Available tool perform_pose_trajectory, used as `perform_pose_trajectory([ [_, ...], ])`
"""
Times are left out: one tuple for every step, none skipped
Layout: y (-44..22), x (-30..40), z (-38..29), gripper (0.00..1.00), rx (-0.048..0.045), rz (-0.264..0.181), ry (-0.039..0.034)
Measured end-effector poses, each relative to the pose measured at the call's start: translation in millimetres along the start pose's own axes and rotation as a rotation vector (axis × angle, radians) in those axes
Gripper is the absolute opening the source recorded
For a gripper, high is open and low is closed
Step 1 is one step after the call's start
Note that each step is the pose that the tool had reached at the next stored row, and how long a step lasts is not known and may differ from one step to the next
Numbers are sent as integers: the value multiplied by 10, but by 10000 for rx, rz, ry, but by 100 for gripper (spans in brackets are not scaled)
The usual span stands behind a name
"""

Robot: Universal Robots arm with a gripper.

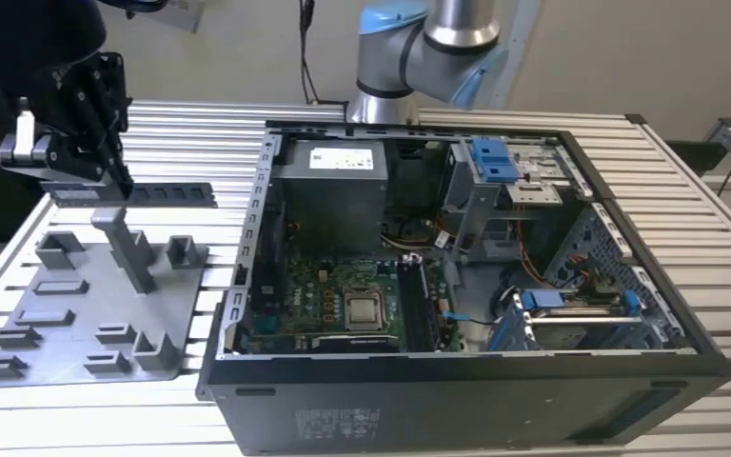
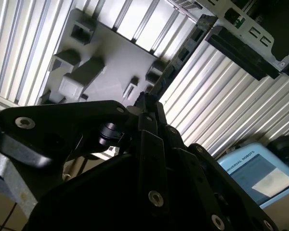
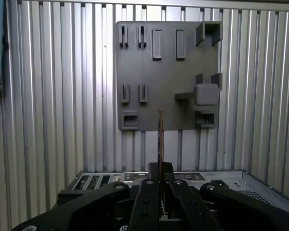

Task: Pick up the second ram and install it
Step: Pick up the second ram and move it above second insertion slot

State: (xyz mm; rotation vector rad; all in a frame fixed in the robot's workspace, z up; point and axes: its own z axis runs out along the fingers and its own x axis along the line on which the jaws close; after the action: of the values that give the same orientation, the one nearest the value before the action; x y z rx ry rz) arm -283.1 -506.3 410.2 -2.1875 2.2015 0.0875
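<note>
The gripper [image 1: 90,187] is clamped on the second ram [image 1: 168,194], pinching it near the middle of its length. About half of the strip sticks out unsupported toward the exterior view's right, and the end with the white label toward the left. The ram hangs in the air above the far edge of the grey tray [image 1: 87,328], clear of it, level and standing on its long edge.

With such a hold near the middle, either free end could probably sag or twist in the fingers, and a small twist would leave the contacts out of line with a socket. Just below the ram stands the tray's tall peg [image 1: 125,243]. A low sideways path could catch the strip on it and lever it out of the grip.

Beside the tray, on the exterior view's right, sits the open computer case [image 1: 467,409], and its near wall [image 1: 254,238] rises between tray and motherboard. If the ram is carried across too low, the overhanging end would likely strike that rim.

Farther from the tray, inside the case, lie the black memory slots [image 1: 411,295], with cables [image 1: 419,230] close by. A tilted or off-centre descent there could jam the ram against a slot edge, or snag a cable
</note>
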Motion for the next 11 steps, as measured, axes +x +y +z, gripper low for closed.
perform_pose_trajectory([
  [-17, 0, 0, 14, 0, -1, -1],
  [-31, 0, 0, 14, 1, 0, 0],
  [-41, 0, 0, 14, 1, 0, -1],
  [-52, 0, 0, 14, 1, -1, -1],
  [-66, -1, -1, 14, 0, 0, 0],
  [-75, -1, -1, 14, 1, -1, 0],
  [-92, -2, -1, 14, 0, -1, 0],
  [-113, -2, -1, 14, -1, -1, -1],
  [-136, -2, -1, 14, -1, -1, -1],
  [-161, -2, -1, 14, -2, -1, -1],
  [-185, -2, -2, 14, -3, -2, -1],
])
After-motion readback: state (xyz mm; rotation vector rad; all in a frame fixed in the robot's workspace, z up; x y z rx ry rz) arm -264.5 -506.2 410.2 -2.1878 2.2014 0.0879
